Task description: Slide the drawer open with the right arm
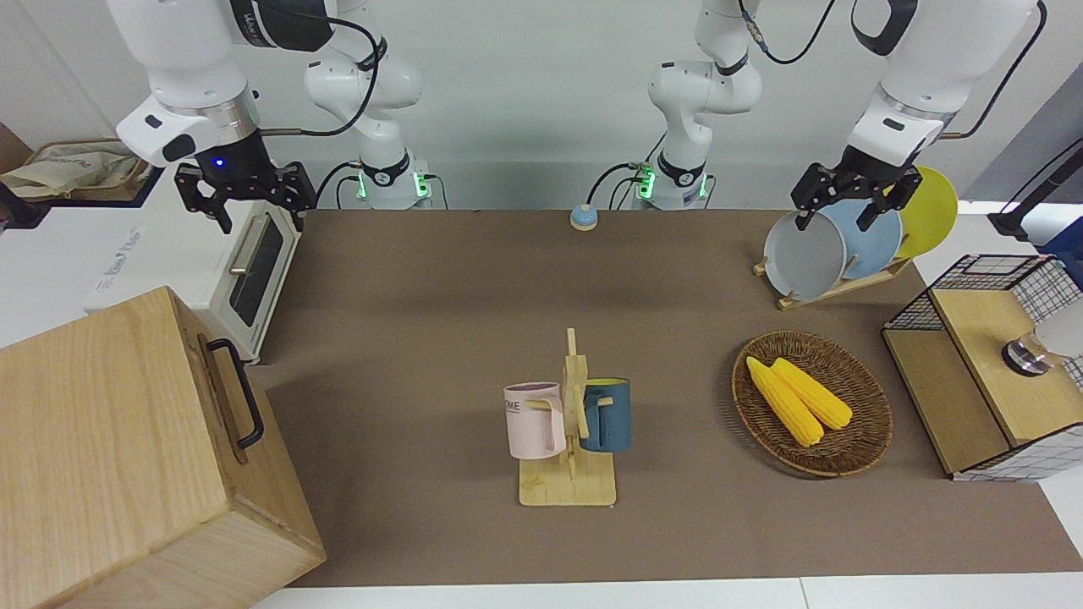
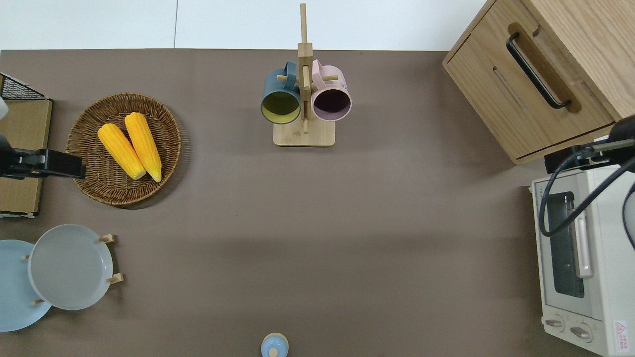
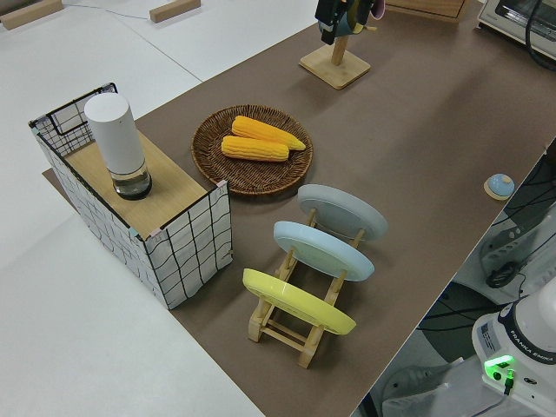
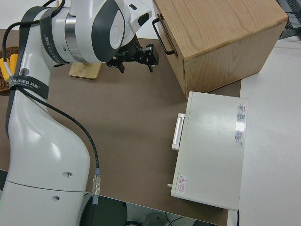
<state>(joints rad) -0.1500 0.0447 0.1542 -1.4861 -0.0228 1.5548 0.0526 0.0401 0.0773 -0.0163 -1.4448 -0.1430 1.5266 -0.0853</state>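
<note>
Front view: right end effector (image 1: pixel 246 196) open, apart from shut drawer (image 1: pixel 222 397).

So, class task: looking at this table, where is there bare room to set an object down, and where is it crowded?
Bare brown table lies between the mug rack and the small blue bell, stretching toward the toaster oven. Another free strip runs between the mug rack and the wooden box's drawer. It is crowded at the left arm's end: corn basket, plate rack, mesh cabinet.

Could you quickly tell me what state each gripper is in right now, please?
Right gripper: open, holding nothing, up in the air at the toaster oven, not yet at the drawer.
Left gripper: open, empty, parked.
</note>
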